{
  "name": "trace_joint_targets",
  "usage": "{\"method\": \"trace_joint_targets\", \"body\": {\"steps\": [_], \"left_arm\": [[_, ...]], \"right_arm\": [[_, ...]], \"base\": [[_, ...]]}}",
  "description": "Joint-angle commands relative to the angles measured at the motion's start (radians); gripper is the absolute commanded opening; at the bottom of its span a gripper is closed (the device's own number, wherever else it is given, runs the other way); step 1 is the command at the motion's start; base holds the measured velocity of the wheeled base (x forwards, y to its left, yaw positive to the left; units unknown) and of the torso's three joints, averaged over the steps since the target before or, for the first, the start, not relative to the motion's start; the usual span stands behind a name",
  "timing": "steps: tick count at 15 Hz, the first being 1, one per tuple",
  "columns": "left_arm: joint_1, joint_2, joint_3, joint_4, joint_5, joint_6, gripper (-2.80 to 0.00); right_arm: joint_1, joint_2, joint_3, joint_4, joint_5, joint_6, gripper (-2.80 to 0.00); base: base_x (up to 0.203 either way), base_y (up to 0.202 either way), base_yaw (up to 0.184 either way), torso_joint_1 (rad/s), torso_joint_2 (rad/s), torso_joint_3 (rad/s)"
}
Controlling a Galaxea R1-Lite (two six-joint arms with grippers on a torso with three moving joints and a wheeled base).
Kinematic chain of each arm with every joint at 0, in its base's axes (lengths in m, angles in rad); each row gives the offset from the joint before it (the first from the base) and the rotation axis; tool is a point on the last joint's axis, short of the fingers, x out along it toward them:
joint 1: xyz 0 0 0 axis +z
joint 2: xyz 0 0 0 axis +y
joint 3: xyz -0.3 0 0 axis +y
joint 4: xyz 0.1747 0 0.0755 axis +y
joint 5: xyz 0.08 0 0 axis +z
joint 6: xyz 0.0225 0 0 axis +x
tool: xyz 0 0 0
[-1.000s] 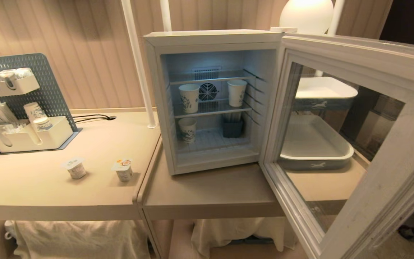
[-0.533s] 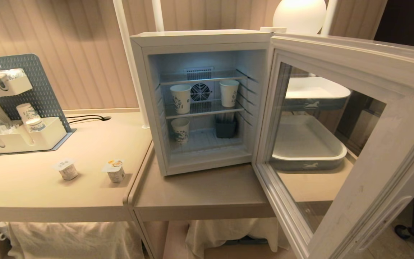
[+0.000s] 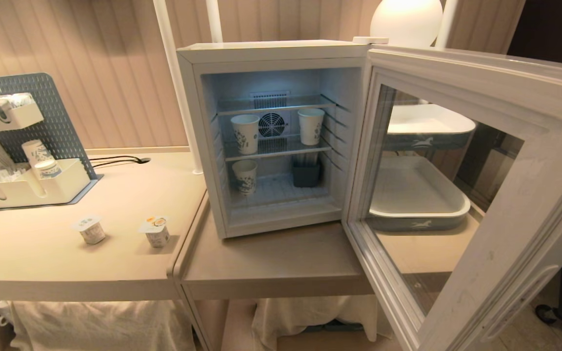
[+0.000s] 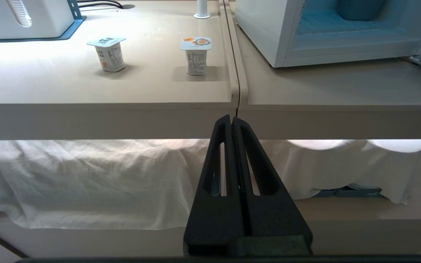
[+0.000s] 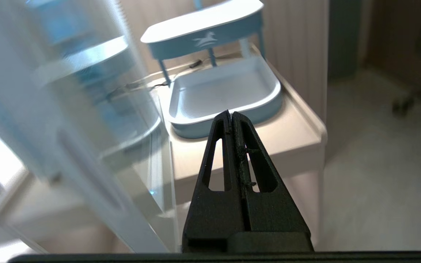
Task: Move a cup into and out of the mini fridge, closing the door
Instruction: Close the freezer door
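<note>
With its glass-windowed pale-framed door swung wide to frame right, the white box-shaped mini fridge sits centre-top on the beige surface, bare strip in front of it up to the near edge. Door fills the right half of the head view; seam between two surface sections runs lower centre.

Fridge contents: 3 patterned white paper cups — two on the middle wire shelf, one on the floor at left — plus 1 dark square bin lower right.

Left section: 2 small foil-lidded yogurt pots, white organiser tray on grey pegboard upper left.

Behind door glass: 2 white-and-blue trays, one raised on legs, one flat.

Left pincer: pressed together, low before the surface edge at the seam. Right pincer: pressed together, empty, outside the open door, aimed at the flat tray.
</note>
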Motion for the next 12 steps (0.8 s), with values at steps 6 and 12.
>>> {"method": "trace_joint_targets", "body": {"steps": [6, 12], "left_arm": [[0.000, 0.002, 0.000, 0.000, 0.000, 0.000, -2.80], [0.000, 0.002, 0.000, 0.000, 0.000, 0.000, -2.80]], "right_arm": [[-0.068, 0.876, -0.169, -0.159, 0.191, 0.251, -2.80], [-0.400, 1.090, -0.218, -0.301, 1.611, 0.205, -2.80]], "base": [[0.000, 0.000, 0.000, 0.000, 0.00, 0.000], [0.000, 0.000, 0.000, 0.000, 0.00, 0.000]]}}
